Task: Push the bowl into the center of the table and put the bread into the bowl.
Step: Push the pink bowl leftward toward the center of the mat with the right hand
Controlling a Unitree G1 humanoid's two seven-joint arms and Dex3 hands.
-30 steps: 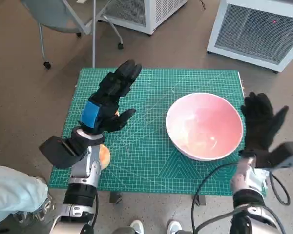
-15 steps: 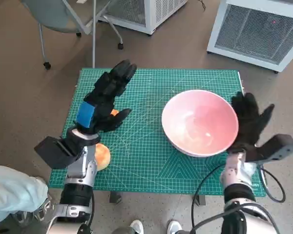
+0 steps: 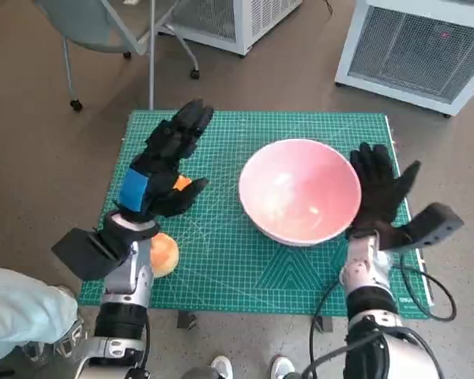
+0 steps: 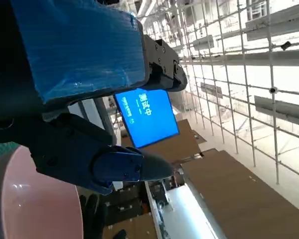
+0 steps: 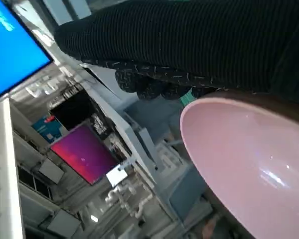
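So the pink bowl (image 3: 299, 192) is sitting on the green mat (image 3: 221, 260), a bit toward the right edge of the table but pretty close to the middle now. The right hand (image 3: 377, 195) has its gloved palm flat against the bowl's right side, fingers spread and pointing toward the far edge, not wrapped around anything. The right wrist view shows the same thing, the glove pressed right up against the rim. That reads to me as the pushing step, with only a little way left to go before the bowl counts as centered.

The bread (image 3: 163, 253) is a round bun near the front-left corner of the mat, mostly tucked beside the left forearm, well apart from the bowl. The left hand (image 3: 162, 166) hangs above the left side of the mat with its fingers spread and nothing in them. There's a bit of orange peeking out under that hand, can't tell what it is.

My guess for what's next: a touch more nudge leftward from the right hand, then the left hand has to pull back toward the front edge and come down over the bun to grab it.
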